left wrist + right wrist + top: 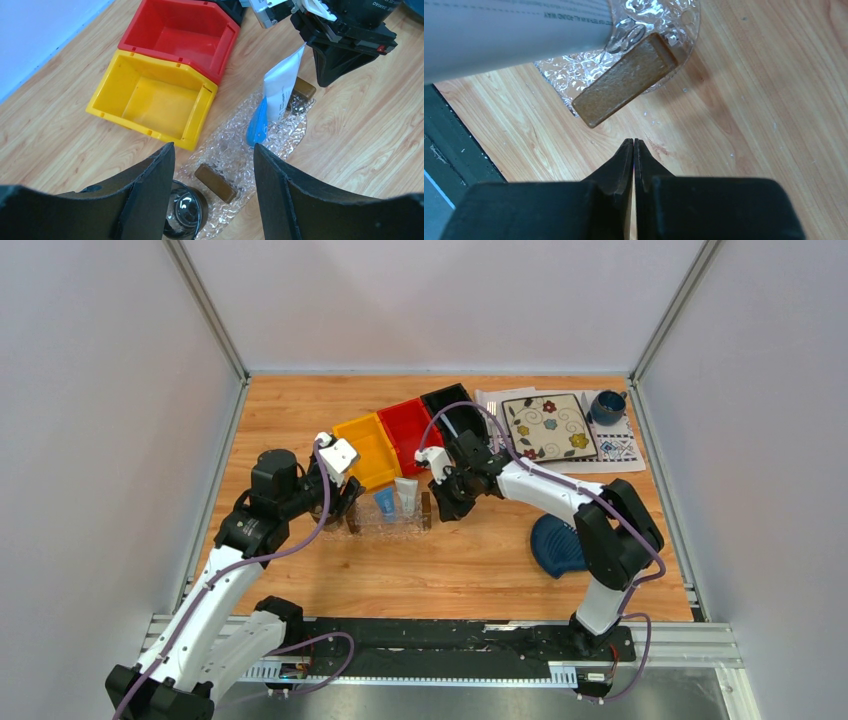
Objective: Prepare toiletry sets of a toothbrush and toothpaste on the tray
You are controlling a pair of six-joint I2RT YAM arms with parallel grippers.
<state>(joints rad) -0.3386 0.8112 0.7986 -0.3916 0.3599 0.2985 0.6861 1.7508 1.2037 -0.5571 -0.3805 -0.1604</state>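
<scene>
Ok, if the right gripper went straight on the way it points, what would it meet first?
Likely the brown block at the end of the tray, just ahead of the shut right gripper. If it tilts downward, the bare table comes first; depth is unclear.

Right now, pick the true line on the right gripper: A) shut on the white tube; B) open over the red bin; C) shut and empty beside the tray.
C: the right gripper is closed on nothing, over the wooden table beside the tray.
</scene>
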